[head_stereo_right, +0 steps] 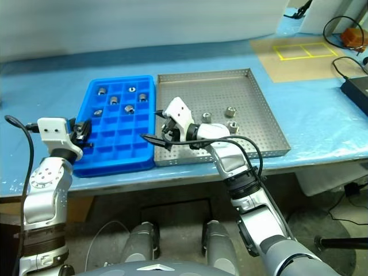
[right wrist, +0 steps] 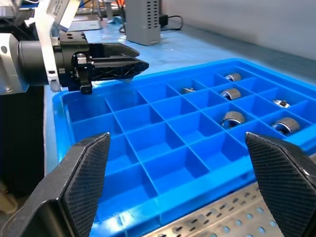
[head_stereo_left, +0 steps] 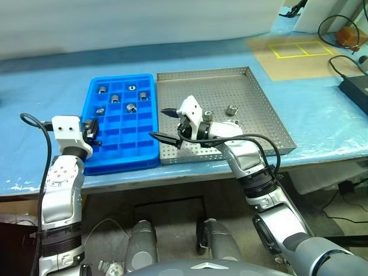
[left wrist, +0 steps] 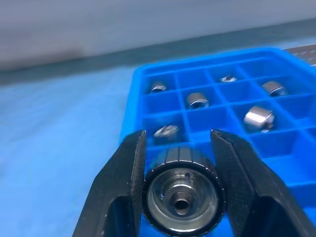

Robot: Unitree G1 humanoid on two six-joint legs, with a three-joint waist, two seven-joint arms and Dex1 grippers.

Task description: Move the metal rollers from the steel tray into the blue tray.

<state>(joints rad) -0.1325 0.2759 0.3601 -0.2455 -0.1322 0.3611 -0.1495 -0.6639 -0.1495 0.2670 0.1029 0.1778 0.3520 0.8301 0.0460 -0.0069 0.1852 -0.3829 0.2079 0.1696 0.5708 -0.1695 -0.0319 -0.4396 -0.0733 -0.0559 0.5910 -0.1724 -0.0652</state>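
Left wrist view: my left gripper point(left wrist: 180, 163) pinches a roller point(left wrist: 180, 195) | blue tray point(head_stereo_left: 122, 152) at 12 o'clock, six filled | I should release low over a free cell | right gripper point(head_stereo_left: 165, 123) spread, empty

blue tray point(head_stereo_left: 118, 146) near rows free, far rows perhaps crowded

Blue tray point(head_stereo_left: 92, 158) left, touching steel tray point(head_stereo_left: 276, 123) – rollers point(head_stereo_left: 232, 110) in both

Light blue table cover point(head_stereo_left: 322, 115), yellow taped rectangles point(head_stereo_left: 299, 49) on brown board, perhaps a black adapter point(head_stereo_left: 355, 91) with cables.
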